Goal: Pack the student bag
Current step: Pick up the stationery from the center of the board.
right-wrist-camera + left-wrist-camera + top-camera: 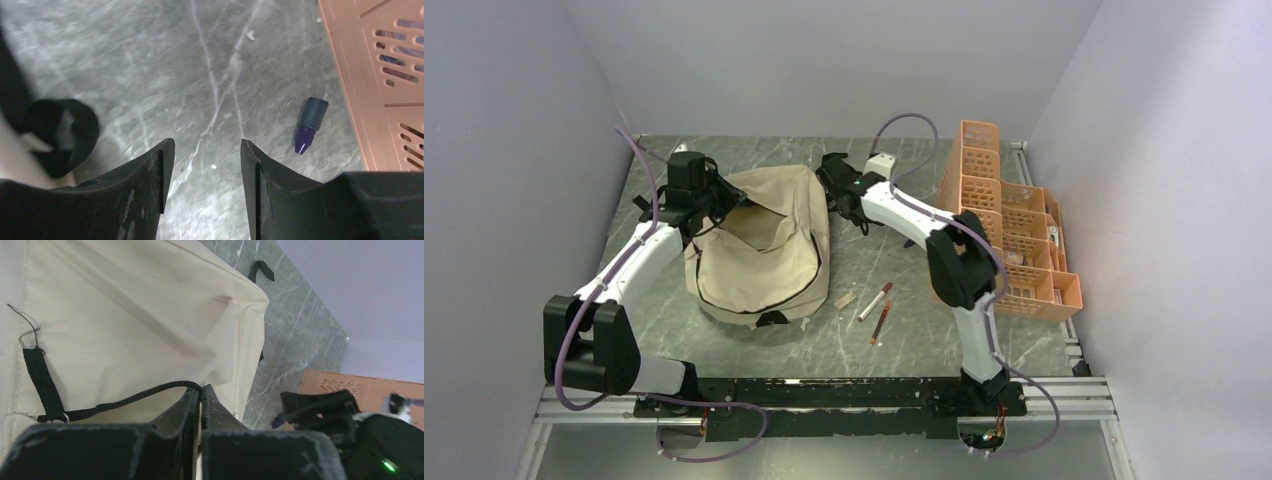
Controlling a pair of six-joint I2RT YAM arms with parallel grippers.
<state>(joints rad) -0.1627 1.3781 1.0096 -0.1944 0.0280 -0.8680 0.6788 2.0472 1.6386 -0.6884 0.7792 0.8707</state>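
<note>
The student bag [759, 250], a beige backpack with black zipper lines, lies flat on the table's left half, its top flap raised. My left gripper [717, 200] is at the bag's upper left edge. In the left wrist view it [201, 388] is shut on a thin black cord [125, 401] sewn to the beige fabric [125, 315]. My right gripper [839, 192] hovers beside the bag's upper right corner. Seen from the right wrist, it [206, 142] stands open over bare marble with nothing between its fingers.
An orange perforated organizer [1009, 220] stands along the right side. Two red-tipped pens [876, 300] and a small tan piece [845, 299] lie to the right of the bag. A small purple-tipped dark cap [310, 125] lies near the organizer [385, 75]. A black strap loop [60, 135] lies left of the right fingers.
</note>
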